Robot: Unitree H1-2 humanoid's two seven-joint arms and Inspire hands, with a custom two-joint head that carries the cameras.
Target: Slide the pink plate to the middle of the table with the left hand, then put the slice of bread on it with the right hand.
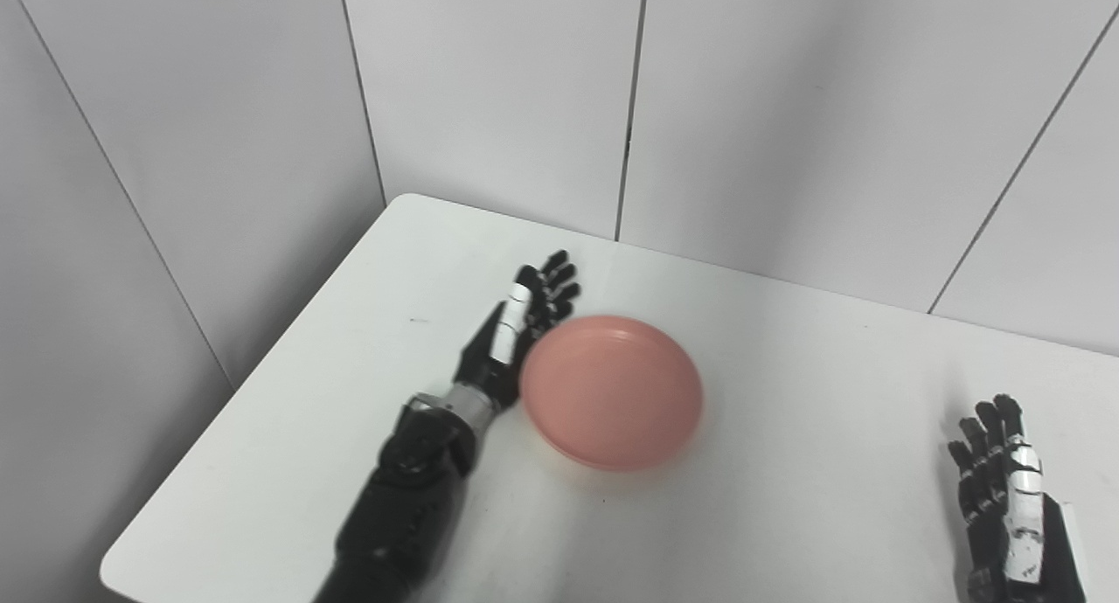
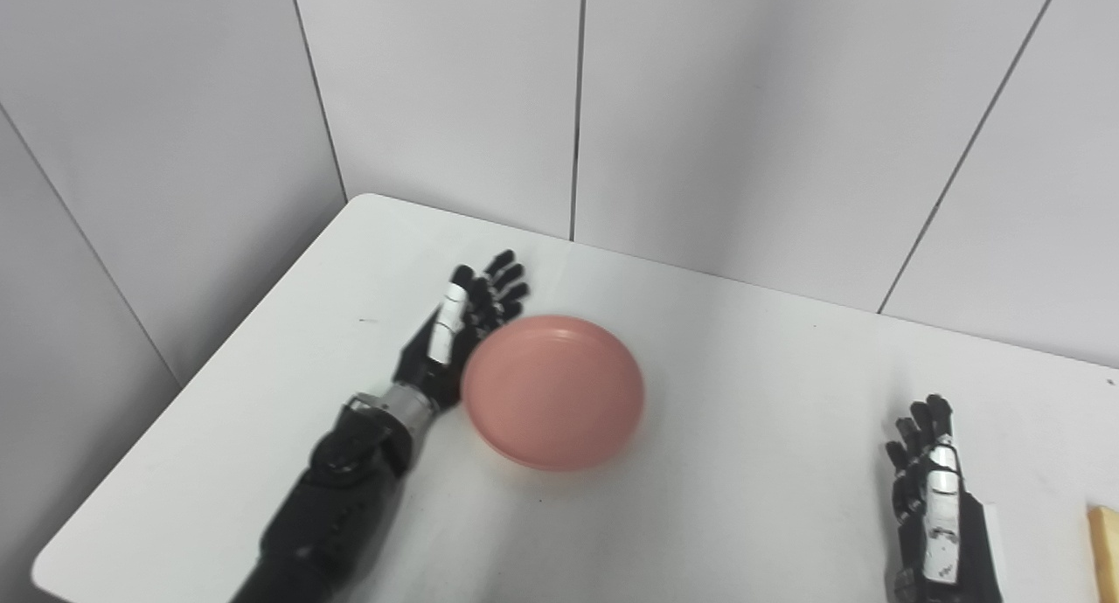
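Observation:
A round pink plate [image 1: 612, 391] lies on the white table [image 1: 787, 463]. My left hand [image 1: 517, 328] is open, fingers straight, its palm side against the plate's left rim; it also shows in the right eye view [image 2: 455, 328]. My right hand [image 1: 1005, 489] is open and empty, resting upright at the table's right front. A slice of bread [image 2: 1103, 542] shows only as a yellow edge at the far right of the right eye view, right of my right hand [image 2: 934, 489]. The plate [image 2: 552, 391] looks slightly blurred at its right rim.
Grey wall panels [image 1: 489, 96] stand close behind the table's far edge and along its left side. The table's left edge [image 1: 262, 384] runs diagonally beside my left arm.

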